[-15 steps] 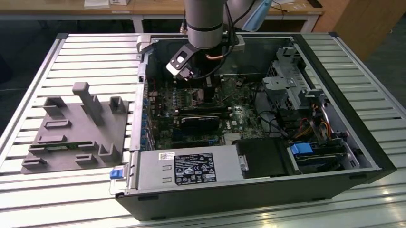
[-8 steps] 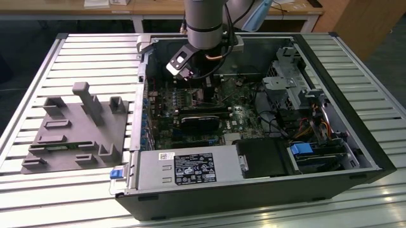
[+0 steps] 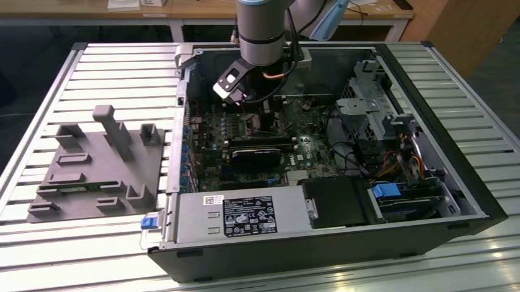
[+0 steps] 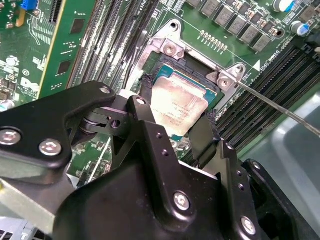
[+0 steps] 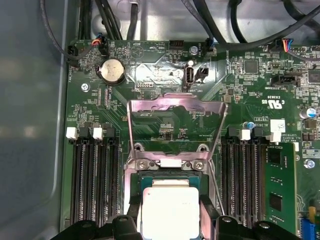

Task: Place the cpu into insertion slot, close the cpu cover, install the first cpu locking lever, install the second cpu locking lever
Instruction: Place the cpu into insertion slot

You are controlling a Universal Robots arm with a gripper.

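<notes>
The cpu (image 4: pixel 177 107), a flat square chip with a dull silver top, sits between my gripper's (image 4: pixel 177 120) two black fingers (image 4: pixel 146 100), which press on its opposite edges. It lies in or just over the insertion slot (image 4: pixel 165 70), a black socket with a silver rim on the green board. In the first wrist view the cpu (image 5: pixel 170 210) is at the slot (image 5: pixel 146 181). The cpu cover (image 5: pixel 175 98), a silver frame with a square window, stands swung open behind it. A thin wire locking lever (image 4: pixel 280 107) juts out sideways from the socket corner. In the exterior view my gripper (image 3: pixel 257 118) reaches down into the case.
Long black memory slots (image 5: pixel 92 180) flank the socket on both sides (image 5: pixel 245 180). The open computer case (image 3: pixel 325 243) holds a black heatsink (image 3: pixel 256 159), a power supply (image 3: pixel 235 216) and drive cages (image 3: pixel 382 115). A grey fixture (image 3: pixel 97 164) lies at the exterior view's left.
</notes>
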